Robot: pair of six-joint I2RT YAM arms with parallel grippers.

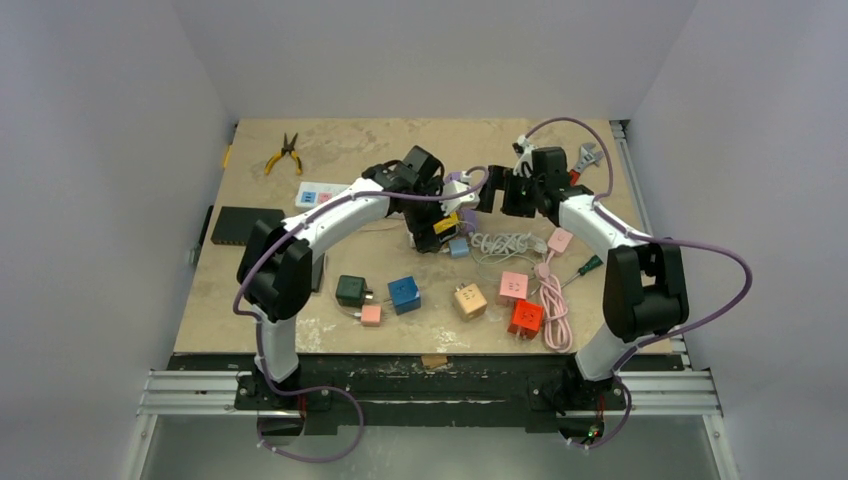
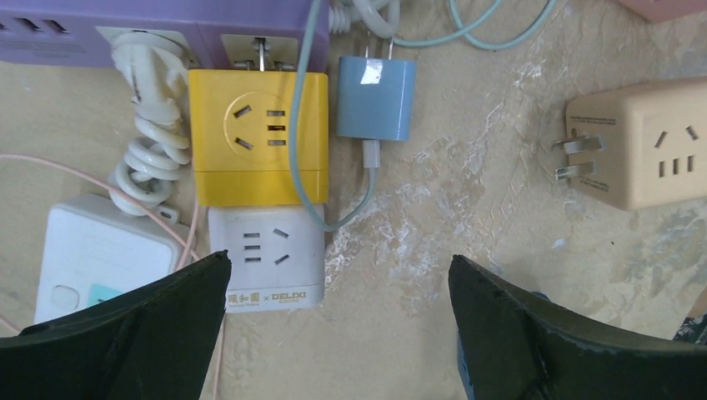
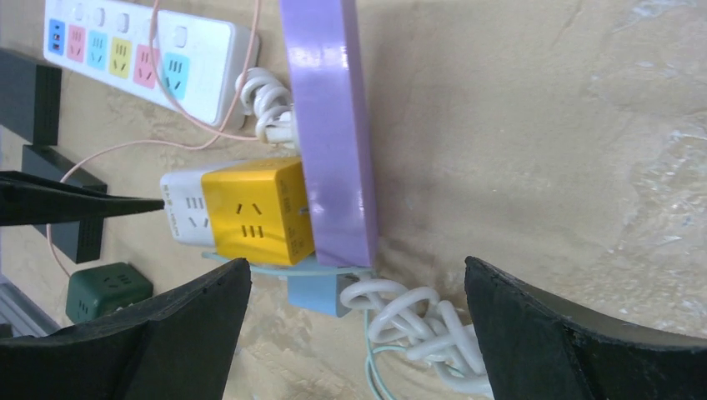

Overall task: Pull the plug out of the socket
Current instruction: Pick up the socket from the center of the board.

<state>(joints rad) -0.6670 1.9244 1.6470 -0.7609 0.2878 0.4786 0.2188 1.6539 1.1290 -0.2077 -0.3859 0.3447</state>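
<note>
Both my hands are wide open and hold nothing: my left gripper (image 2: 339,262) hovers over the table (image 2: 500,208) just below the cluster of plugs, and my right gripper (image 3: 357,265) hangs above the end of the purple power strip (image 3: 329,125). The blue charger (image 2: 375,96) lies flat just beside that end of the strip with its two pins bare, so I judge that plug to be out of the socket. The yellow cube (image 2: 254,137) sits against the strip with its pins running into it, a white adapter (image 2: 267,258) touching its far side. If the blue charger was the one meant, the pull looks done and only backing away is left; if the yellow cube counts, that one is not yet out.
</note>
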